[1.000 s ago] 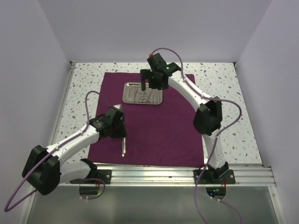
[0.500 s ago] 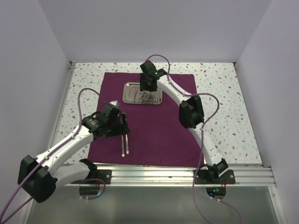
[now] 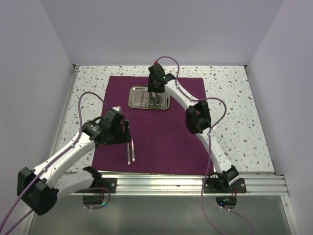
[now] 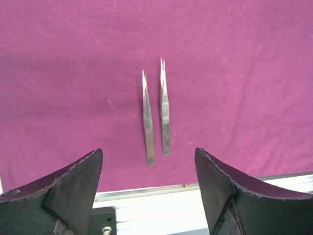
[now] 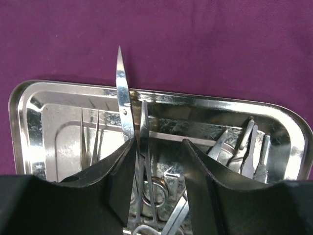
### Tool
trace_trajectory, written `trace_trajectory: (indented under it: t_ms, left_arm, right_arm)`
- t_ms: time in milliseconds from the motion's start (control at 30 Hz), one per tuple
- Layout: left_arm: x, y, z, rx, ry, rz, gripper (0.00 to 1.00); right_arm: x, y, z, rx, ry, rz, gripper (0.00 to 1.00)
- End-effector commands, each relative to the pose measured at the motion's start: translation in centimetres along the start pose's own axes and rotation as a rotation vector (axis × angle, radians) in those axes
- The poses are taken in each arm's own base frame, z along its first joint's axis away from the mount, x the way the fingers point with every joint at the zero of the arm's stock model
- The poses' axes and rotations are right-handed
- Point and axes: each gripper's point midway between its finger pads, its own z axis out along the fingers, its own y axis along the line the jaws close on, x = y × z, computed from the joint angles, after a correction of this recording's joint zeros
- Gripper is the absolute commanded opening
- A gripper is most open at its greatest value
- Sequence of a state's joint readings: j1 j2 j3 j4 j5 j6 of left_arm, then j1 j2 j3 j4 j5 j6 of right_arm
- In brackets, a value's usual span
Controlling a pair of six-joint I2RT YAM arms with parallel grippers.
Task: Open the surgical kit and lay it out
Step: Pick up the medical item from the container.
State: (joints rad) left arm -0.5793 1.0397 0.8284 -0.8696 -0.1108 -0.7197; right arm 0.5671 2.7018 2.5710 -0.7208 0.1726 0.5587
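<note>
The purple cloth (image 3: 166,137) lies spread flat, with the steel tray (image 3: 137,103) on its far part. Slim tweezers (image 3: 130,151) (image 4: 155,115) rest on the cloth near its front edge. My left gripper (image 3: 125,132) (image 4: 148,152) hovers open just above them, holding nothing. My right gripper (image 3: 155,95) (image 5: 159,144) is down in the tray (image 5: 29,112). Its jaws are half closed around the scissors (image 5: 131,117). The left finger touches them and the right finger stands apart. More tweezers (image 5: 89,137) and forceps (image 5: 244,147) lie in the tray.
An aluminium rail (image 3: 195,183) (image 4: 146,196) runs along the near table edge, just below the cloth. White walls close in the left, right and back. Speckled tabletop (image 3: 230,98) shows around the cloth.
My left gripper opened, released the tweezers onto the cloth and drew back a little. My right gripper dropped into the tray and its jaws narrowed around the scissors.
</note>
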Motion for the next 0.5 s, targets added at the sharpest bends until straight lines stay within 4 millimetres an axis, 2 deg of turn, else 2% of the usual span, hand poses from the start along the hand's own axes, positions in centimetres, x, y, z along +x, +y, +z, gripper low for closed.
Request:
trace_trajectory:
  t_ms: [0, 267, 367, 400, 433, 467]
  left_arm:
    - [-0.9, 0.2, -1.2, -0.016, -0.032, 0.041, 0.79]
    - [-1.1, 0.3, -0.9, -0.033, -0.023, 0.066, 0.79]
    - [-1.1, 0.3, -0.8, -0.036, -0.019, 0.072, 0.78]
    - [-1.2, 0.3, -0.8, -0.036, -0.021, 0.071, 0.79]
    - [-1.1, 0.4, -0.8, -0.037, -0.020, 0.072, 0.79]
    - [-1.2, 0.4, -0.9, -0.040, -0.024, 0.071, 0.79]
  right_arm:
    - [0.7, -0.1, 1.5, 0.007, -0.002, 0.015, 0.45]
    - [3.0, -0.5, 2.8, 0.024, 0.051, 0.008, 0.34]
    - [3.9, -0.6, 3.1, 0.020, 0.077, 0.004, 0.25]
    - [4.4, -0.7, 3.3, 0.021, 0.091, 0.004, 0.22]
    - [4.8, -0.6, 3.4, 0.013, 0.103, 0.001, 0.11]
    - [5.3, -0.9, 3.5, 0.017, 0.117, 0.000, 0.05]
